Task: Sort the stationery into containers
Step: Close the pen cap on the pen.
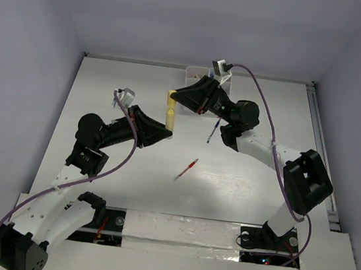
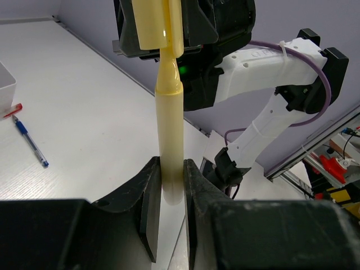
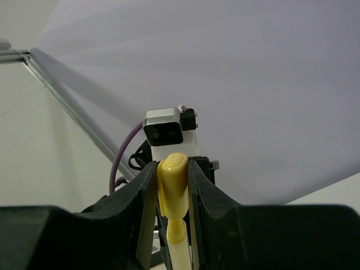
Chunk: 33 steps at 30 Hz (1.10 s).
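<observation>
The left pincer (image 2: 171, 188) is closed on one end of a yellow marker (image 2: 170, 129), which runs straight up the frame. The marker's wider far end sits between the fingers of the right pincer (image 2: 163, 25). On the white tabletop (image 2: 84, 124) at left lies a blue pen (image 2: 31, 145), with a red pen (image 2: 12, 110) tip just beside it. A white organizer tray (image 2: 5, 84) corner shows at the left edge.

The yellow marker (image 1: 169, 111) is up in the air, clamped at both ends. The red pen (image 1: 188, 169) and blue pen (image 1: 213, 132) are lying flat on the table (image 1: 105, 98), with the white tray (image 1: 192, 75) further back.
</observation>
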Each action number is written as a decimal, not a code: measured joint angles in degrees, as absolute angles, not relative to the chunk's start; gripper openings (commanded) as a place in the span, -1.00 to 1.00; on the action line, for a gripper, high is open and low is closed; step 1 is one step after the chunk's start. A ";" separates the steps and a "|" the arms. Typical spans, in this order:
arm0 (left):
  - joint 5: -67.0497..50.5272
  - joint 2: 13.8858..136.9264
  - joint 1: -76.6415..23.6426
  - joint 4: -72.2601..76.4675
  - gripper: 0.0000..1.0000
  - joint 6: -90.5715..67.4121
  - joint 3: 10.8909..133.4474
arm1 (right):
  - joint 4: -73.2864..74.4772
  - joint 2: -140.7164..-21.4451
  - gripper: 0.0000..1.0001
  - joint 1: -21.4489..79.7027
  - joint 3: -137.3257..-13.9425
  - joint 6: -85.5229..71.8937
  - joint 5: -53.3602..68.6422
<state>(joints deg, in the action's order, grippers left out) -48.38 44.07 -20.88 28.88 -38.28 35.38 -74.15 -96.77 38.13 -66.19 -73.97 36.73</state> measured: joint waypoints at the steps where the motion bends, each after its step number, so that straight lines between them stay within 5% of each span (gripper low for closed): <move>1: -48.36 44.07 -20.88 28.88 -1.00 -38.28 35.38 | -74.15 -96.77 -1.00 38.24 -66.19 -73.97 36.82; 33: -48.45 42.61 -21.04 36.05 -1.00 -47.90 34.20 | -76.14 -93.80 -1.00 40.14 -62.89 -76.09 37.91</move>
<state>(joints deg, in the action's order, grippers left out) -48.45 42.61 -21.04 36.05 -47.90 34.20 -76.14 -93.80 40.14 -62.89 -76.09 37.91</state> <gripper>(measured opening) 0.136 0.305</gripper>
